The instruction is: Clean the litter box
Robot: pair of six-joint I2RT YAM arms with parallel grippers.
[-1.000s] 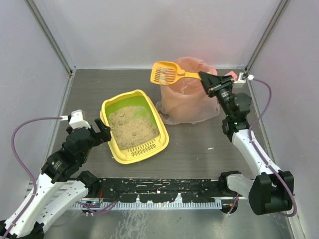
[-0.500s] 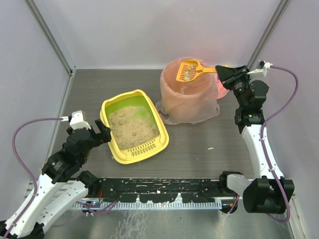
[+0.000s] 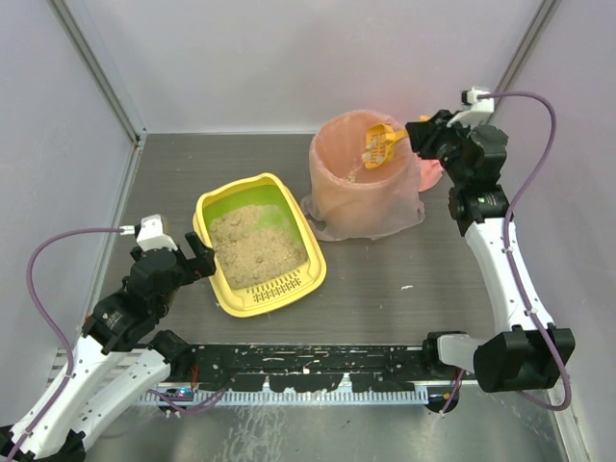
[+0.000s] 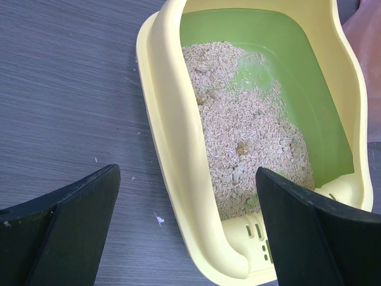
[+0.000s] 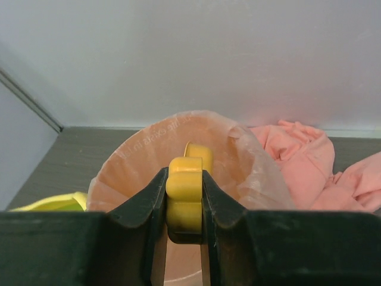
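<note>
Grey walls close round a dark, wood-grained tabletop (image 3: 385,279), and the action is in the upper right of the overhead view. A second ago the right hand (image 3: 416,135) carried the orange scoop (image 3: 378,144) level, with clumps on its blade, just left of the round bin (image 3: 366,207) lined with a pink bag. Half a second ago it was over the bin's mouth. Now the scoop is tipped blade-down inside that mouth, and the right hand is clenched hard on the handle; its own camera shows the fingers pinching the yellow-orange grip on both sides.

To my eye that is a load being dumped, one pass of the cleaning all but finished. Whether the blade has emptied I can't honestly say, since from here it sits down inside the bag.

The litter box (image 3: 279,292) has not moved: left of centre on the tabletop, right next to the bin, its sandy litter heaped against the slotted ledge, with a few darker lumps left that look like more to lift out. The left hand (image 3: 200,258) stays spread wide and empty just beside the box's left wall, one finger over the rim in its own view.
</note>
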